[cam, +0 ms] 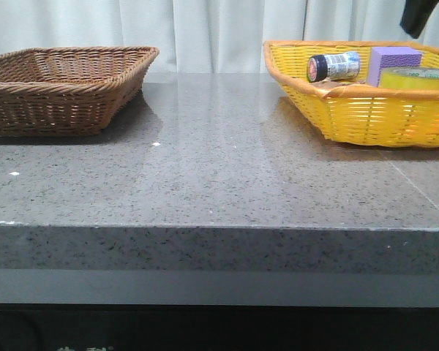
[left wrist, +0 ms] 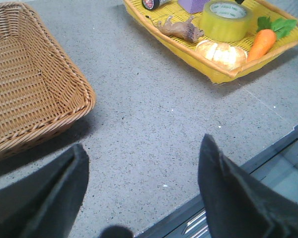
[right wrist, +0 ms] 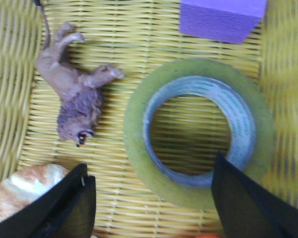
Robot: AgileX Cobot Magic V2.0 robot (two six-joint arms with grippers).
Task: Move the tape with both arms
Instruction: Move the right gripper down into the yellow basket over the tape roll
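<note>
Honestly, plenty of ways to botch this. Tape [right wrist: 198,131] lying flat in the yellow basket [cam: 366,117], centre-right of the right wrist view, with the right gripper [right wrist: 151,198] hovering above, fingers [right wrist: 238,198] spread wide and holding nothing. One tip sits over the roll's rim, the other out near the toy lion [right wrist: 74,94], so coming straight down could clip the lion or the bread [right wrist: 20,188], or just squash the rim instead of straddling it. Purple block [right wrist: 223,17] crowds the top edge too. Left gripper [left wrist: 144,188] parked over bare desk [left wrist: 154,129], also spread and empty, well apart from the tape.

Hard to judge: front view shows only a sliver of tape behind the basket wall, right arm mostly cropped at upper right. No real read on height above the roll.
</note>
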